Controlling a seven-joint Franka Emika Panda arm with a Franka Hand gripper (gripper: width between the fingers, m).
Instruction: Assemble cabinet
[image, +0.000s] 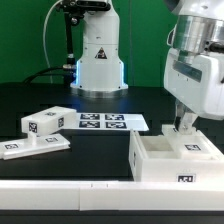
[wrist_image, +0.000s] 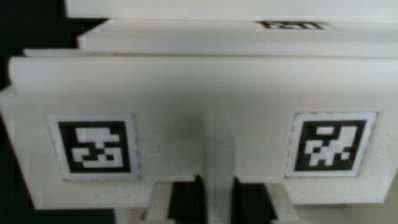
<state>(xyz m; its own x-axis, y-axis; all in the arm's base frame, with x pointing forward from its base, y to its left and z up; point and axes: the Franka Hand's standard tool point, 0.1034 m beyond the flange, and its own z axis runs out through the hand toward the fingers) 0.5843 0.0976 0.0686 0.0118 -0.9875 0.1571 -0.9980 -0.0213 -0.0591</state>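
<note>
The cabinet (image: 170, 160) is a white open box at the front of the exterior view's right, with a small tag on its front face. My gripper (image: 185, 124) reaches down at the box's far wall. In the wrist view a broad loose white panel carries two square tags, one to each side. My gripper (wrist_image: 219, 205) is shut on the thin white handle of this panel, which shows as a pale strip between the two dark fingers (wrist_image: 187, 205). The gripped edge below the fingertips is hidden.
A loose white tagged block and a white tagged panel with a handle lie on the black table at the exterior view's left. The marker board (image: 100, 121) lies flat in the middle. The white robot base (image: 100, 60) stands behind it.
</note>
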